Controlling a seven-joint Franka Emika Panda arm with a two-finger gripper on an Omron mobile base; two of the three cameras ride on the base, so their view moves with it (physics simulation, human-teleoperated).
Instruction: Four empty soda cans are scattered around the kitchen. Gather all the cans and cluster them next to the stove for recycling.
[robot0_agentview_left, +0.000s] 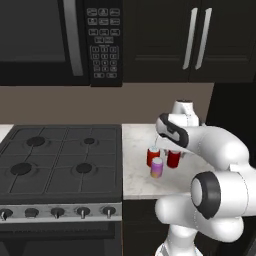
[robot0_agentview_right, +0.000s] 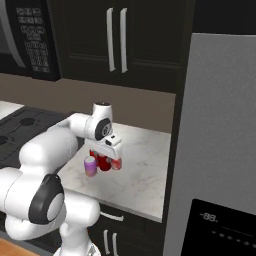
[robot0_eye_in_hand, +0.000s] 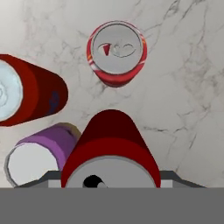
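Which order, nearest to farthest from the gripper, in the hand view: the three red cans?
1. Red can between the fingers, at the gripper.
2. Red can ahead, upright.
3. Red can at the left edge; close to second.

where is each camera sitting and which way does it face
Left base view: behind the arm to its left, facing the stove, counter and cans; arm at lower right.
Right base view: behind to its right, facing the counter beside the fridge; arm at lower left.
Hand view: on the hand, looking straight down at four cans, one red can nearest.
Both base views share the purple can.
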